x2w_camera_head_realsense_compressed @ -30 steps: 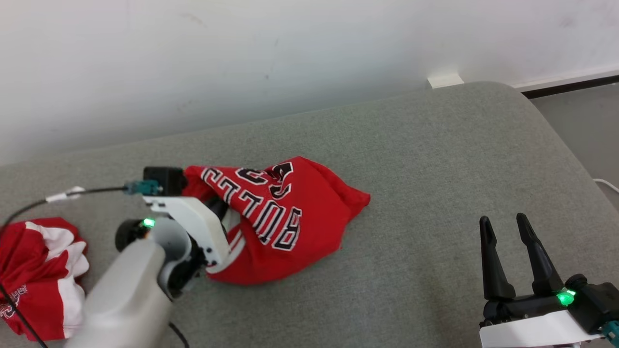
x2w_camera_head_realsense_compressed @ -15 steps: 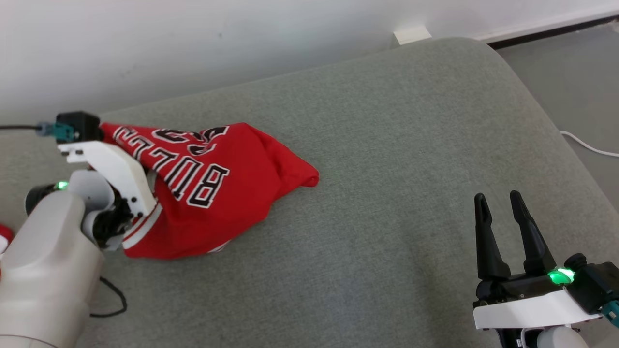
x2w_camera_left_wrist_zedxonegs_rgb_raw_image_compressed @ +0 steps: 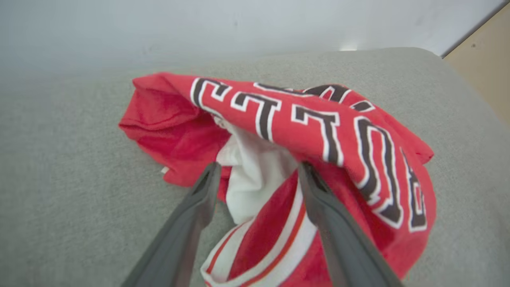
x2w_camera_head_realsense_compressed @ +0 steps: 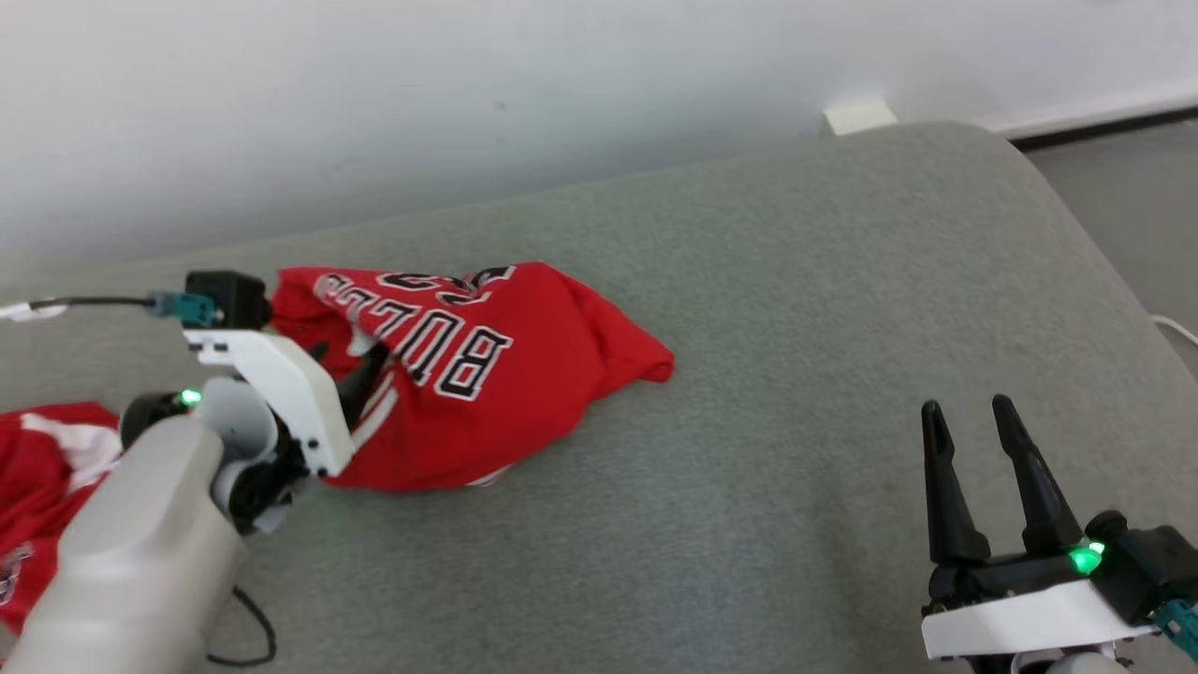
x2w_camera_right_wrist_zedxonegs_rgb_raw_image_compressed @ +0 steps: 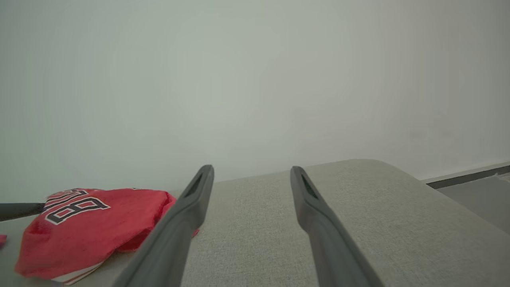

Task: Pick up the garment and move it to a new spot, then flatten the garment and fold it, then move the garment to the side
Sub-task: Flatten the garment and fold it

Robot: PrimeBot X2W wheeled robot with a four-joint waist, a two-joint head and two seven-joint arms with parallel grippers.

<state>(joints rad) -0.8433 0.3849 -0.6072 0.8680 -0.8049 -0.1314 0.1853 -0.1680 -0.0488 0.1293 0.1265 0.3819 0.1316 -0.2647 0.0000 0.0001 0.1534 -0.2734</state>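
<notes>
Garment [x2w_camera_head_realsense_compressed: 487,374], red jersey: crumpled heap on grey cushion [x2w_camera_head_realsense_compressed: 796,328], left of centre. Left gripper [x2w_camera_left_wrist_zedxonegs_rgb_raw_image_compressed: 258,169]: just sprung wide, cloth released, white lining lies between fingers. Right gripper [x2w_camera_head_realsense_compressed: 969,421]: wide, empty, well apart. Relocation likely done; flattening next.

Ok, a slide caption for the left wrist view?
Left gripper open around the white-trimmed edge of a crumpled red jersey on the grey cushion.

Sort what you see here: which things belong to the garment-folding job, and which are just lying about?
Job: red Bulls jersey, crumpled on the grey cushion; left tool, open at its white trim; right tool, open, off to the side.
Lying about: second red-and-white garment; white block by the wall.
</notes>
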